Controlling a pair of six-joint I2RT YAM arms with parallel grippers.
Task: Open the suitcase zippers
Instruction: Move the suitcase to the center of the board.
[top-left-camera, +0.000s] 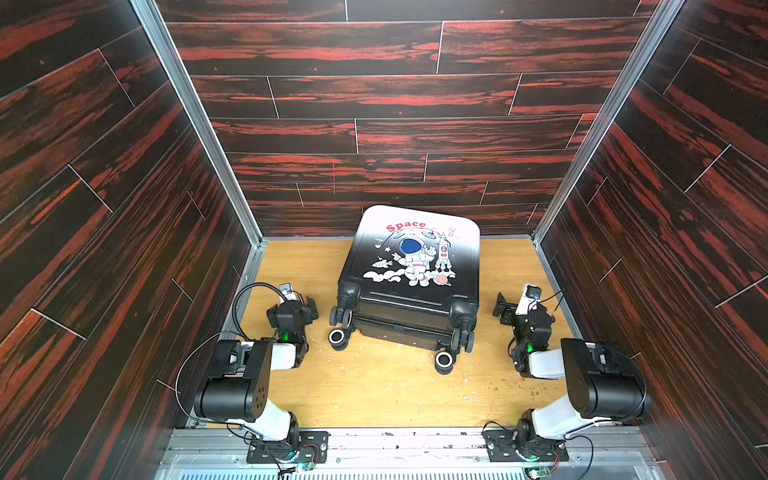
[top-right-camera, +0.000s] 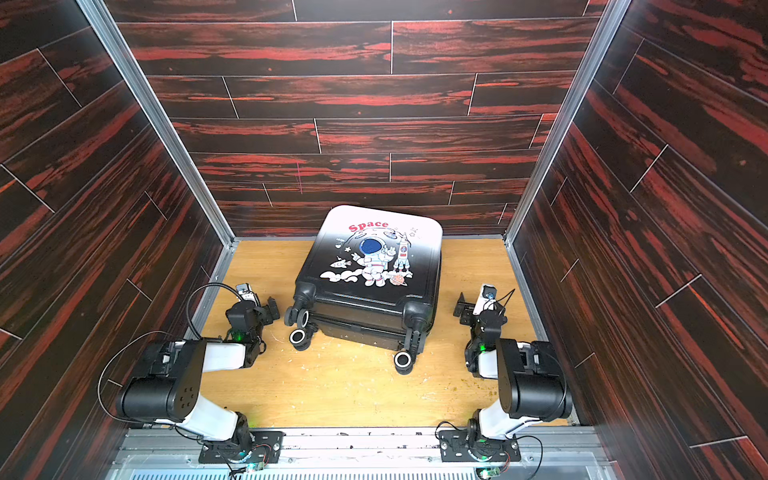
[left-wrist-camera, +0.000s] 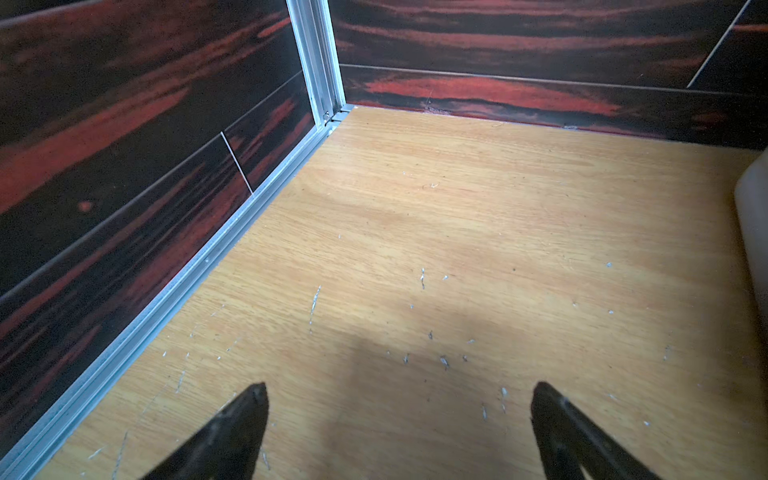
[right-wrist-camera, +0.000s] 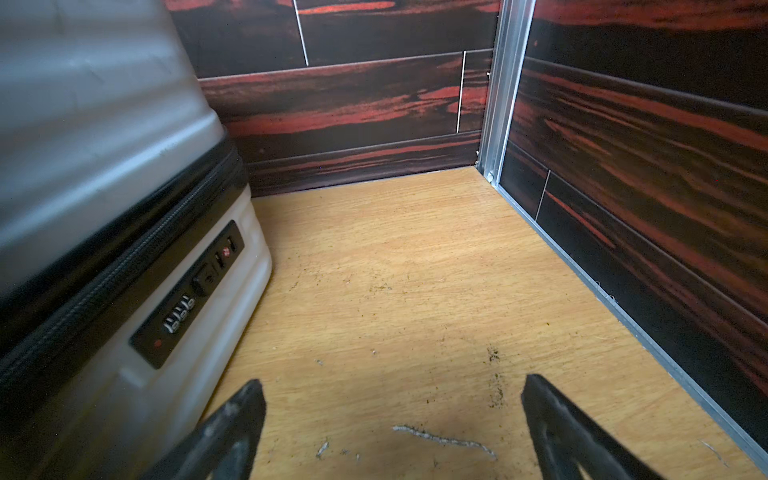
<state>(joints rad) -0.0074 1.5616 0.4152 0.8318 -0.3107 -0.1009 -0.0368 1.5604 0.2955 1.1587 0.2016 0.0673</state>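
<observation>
On the table (top-left-camera: 374, 395), the suitcase (top-left-camera: 411, 266) reads "Space"; left gripper (left-wrist-camera: 400, 388) and right gripper (right-wrist-camera: 392, 382) both gape empty

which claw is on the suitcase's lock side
The right claw: its wrist view shows the combination lock and the zippers on the side of the suitcase. The left claw sees only a shell corner.

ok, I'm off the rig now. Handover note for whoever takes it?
Black-to-white hard-shell astronaut suitcase lies flat on the light wooden table, wheels at the near end.
Left claw: open, empty, off its left side.
Right claw: open, empty, off its right side, by the combination lock.
Dark zipper track looks closed there.
Done: nothing. Left: open the zippers.
</observation>
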